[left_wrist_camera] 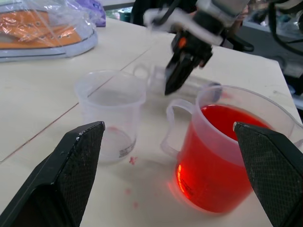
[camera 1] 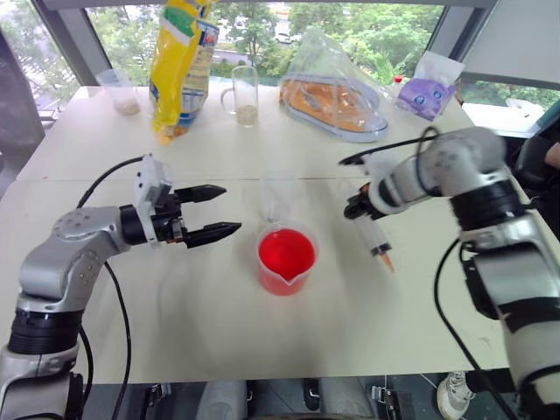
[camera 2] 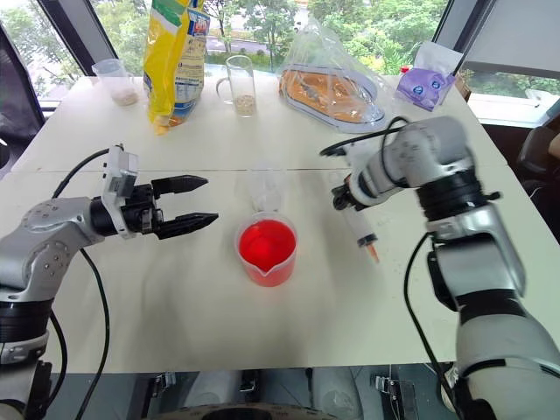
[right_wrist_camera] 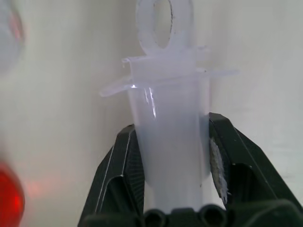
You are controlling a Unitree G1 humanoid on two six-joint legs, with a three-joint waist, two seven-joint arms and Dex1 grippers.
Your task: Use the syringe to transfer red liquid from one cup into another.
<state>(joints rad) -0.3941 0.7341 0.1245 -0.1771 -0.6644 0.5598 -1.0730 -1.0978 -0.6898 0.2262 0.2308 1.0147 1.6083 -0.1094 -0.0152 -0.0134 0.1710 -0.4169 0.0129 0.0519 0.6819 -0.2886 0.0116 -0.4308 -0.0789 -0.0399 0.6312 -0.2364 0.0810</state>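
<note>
The right claw (right_wrist_camera: 173, 156) is clenched on the barrel of the syringe (camera 1: 372, 234), holding it tilted over the table (camera 1: 175, 306), orange tip low and to the right of the spouted cup (camera 1: 285, 260) of red liquid (camera 1: 286, 252). The plunger's top is hidden behind the wrist from overhead. The left claw (camera 1: 214, 213) is released, empty, left of that cup. The slim clear cup (left_wrist_camera: 111, 113) just behind is faint and hard to make out from above.

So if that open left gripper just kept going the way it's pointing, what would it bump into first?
Probably the cup of red liquid: the left gripper points level across the table toward it. The empty cup beside it is close too; depth is uncertain.
</note>
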